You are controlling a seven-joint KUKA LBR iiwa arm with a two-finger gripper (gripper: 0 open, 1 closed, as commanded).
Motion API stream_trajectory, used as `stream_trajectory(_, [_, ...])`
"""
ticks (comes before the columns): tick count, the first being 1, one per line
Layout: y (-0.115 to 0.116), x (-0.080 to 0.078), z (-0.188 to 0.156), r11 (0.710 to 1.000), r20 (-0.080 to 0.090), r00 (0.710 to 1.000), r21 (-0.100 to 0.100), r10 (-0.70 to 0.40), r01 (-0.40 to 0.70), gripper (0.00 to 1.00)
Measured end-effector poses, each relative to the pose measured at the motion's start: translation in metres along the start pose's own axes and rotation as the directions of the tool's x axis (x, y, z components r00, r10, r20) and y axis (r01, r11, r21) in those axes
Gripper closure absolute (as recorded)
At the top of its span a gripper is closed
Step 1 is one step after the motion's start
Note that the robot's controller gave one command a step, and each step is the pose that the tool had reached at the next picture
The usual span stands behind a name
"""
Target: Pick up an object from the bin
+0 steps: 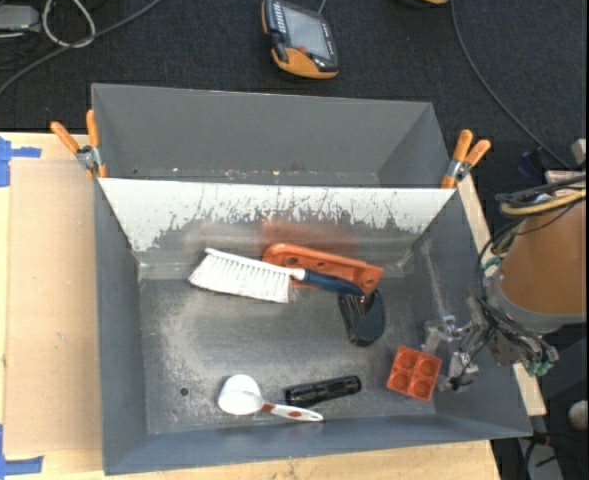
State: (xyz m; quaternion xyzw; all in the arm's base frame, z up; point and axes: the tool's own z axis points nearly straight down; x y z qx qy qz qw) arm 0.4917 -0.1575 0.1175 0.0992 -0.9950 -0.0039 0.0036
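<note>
The gripper (461, 360) stands at the right side of the bin (274, 158), low against the sloping right wall. Whether the jaws are apart or together cannot be told: they are dark and mixed up with the wrist cables.

Nearest thing: an orange-red square block (415, 372) with four shallow recesses in its top face. It lies on the bin floor in the near right corner, just beside the gripper and to its left. No contact can be confirmed.

Handling, as a judgement:
- The block looks like stiff moulded plastic, light and not fragile.
- Its smooth sides may slip, so close on two opposite flat sides and not on the corners.
- It lies turned at an angle to the bin walls, so the wrist needs to match that angle.

A black pen-like stick (322, 389) lies left of the block, apart from it. A white scoop (242, 396) lies further left. A white-bristled brush (242, 274) and a dark rounded thing (362, 318) lie toward the middle.

Hard to make out: what the dark rounded thing is, and the block's right edge next to the gripper.
</note>
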Motion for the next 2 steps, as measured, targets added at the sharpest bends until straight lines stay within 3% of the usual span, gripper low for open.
stream_trajectory(2, [0.000, -0.002, -0.059, 1.000, 0.006, 1.000, 0.003, 0.002, -0.002, 1.00])
